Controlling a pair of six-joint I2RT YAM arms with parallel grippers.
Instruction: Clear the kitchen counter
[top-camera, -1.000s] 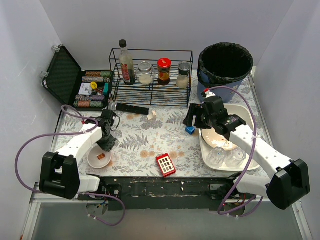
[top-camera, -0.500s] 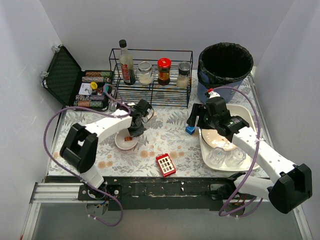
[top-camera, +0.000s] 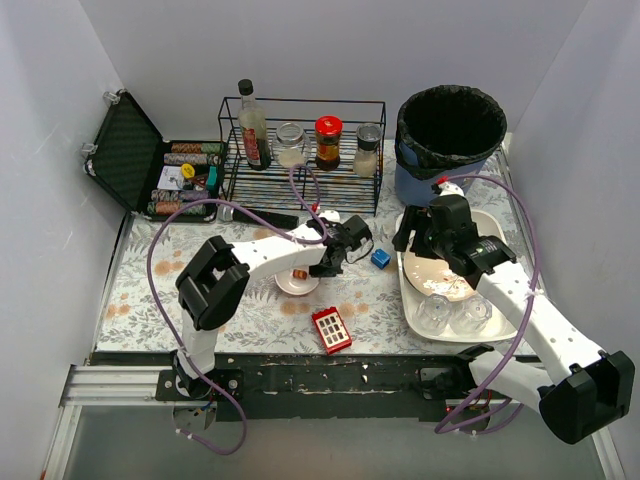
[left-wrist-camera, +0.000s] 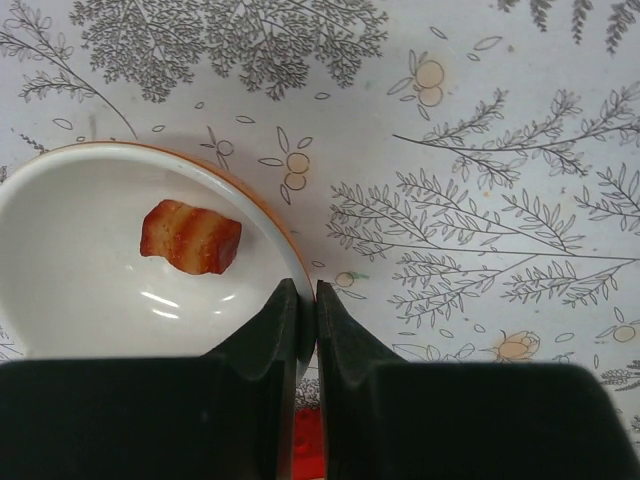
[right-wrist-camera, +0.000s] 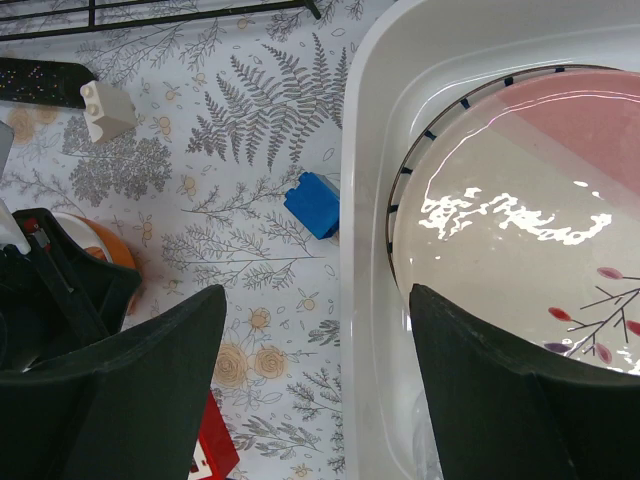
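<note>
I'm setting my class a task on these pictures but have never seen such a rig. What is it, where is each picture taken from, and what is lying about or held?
These are two robot arms bolted at a table's near edge. The overhead picture looks down from behind them; the other two come from a camera on each wrist. The left gripper has its fingers shut on the rim of a small bowl holding a piece of food. The right gripper is open and empty, over the edge of a white tub containing a plate and two clear glasses. On the patterned kitchen counter lie a blue block and a red block; behind stand a wire rack of jars and a blue bin.
</note>
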